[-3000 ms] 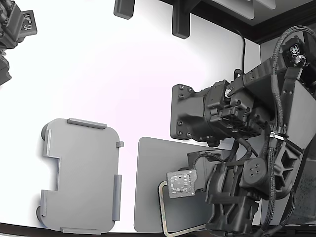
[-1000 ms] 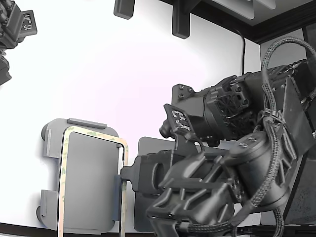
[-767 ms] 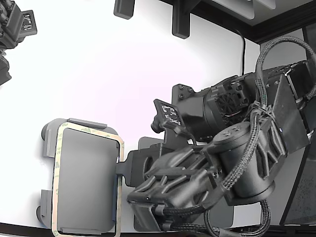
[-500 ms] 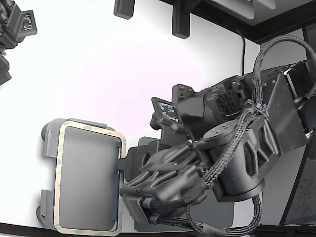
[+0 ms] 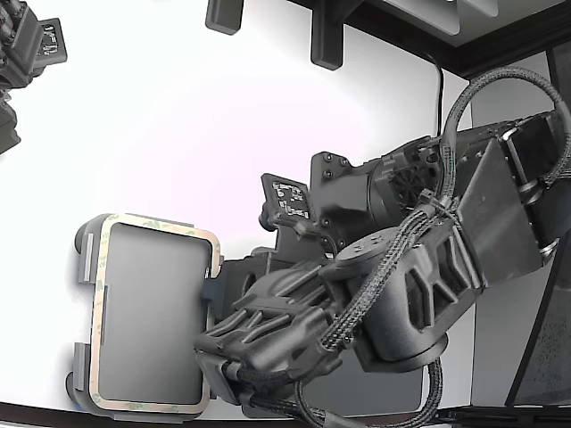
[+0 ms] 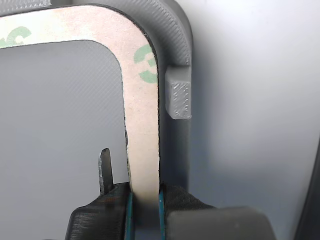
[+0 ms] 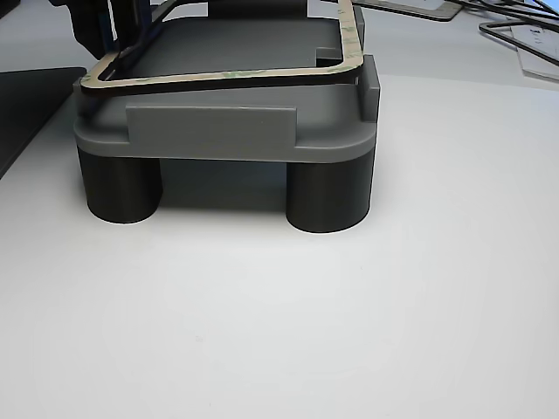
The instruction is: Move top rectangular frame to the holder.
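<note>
The cream-beige rectangular frame (image 5: 152,223) lies over the light grey holder (image 5: 82,267) at the exterior view's lower left, its outline matching the holder's rim. My gripper (image 5: 212,290) is shut on the frame's long side nearest the arm. In the wrist view the gripper (image 6: 145,199) pinches the frame strip (image 6: 142,125) between both pads, next to a raised tab of the holder (image 6: 178,100). In the other view the frame (image 7: 218,77) is held just above the holder (image 7: 210,131), with the gripper (image 7: 109,26) by its near left corner.
A dark grey mat (image 5: 393,397) lies under my arm and also shows in the other view (image 7: 26,105). A second arm (image 5: 22,53) stays at the exterior view's top left. Two black posts (image 5: 326,36) stand at the back edge. Cables lie behind the holder (image 7: 515,26).
The frame went from the dark mat to over the holder. In the last second it shifted left and stayed held just above the holder, my arm stretching further left.
</note>
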You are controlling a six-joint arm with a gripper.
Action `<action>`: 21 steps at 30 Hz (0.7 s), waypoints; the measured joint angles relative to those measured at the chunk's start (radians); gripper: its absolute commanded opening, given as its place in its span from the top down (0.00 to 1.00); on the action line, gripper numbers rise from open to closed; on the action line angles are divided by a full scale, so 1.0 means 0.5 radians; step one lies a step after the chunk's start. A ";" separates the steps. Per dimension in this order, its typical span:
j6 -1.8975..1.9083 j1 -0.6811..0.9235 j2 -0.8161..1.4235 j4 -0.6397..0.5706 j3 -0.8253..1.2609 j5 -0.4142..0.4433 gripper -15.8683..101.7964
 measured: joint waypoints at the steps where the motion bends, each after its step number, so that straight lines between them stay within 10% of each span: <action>1: 0.000 0.000 -0.003 0.000 0.000 0.000 0.96; 21: 0.012 0.000 -0.046 -0.006 -0.018 -0.031 0.96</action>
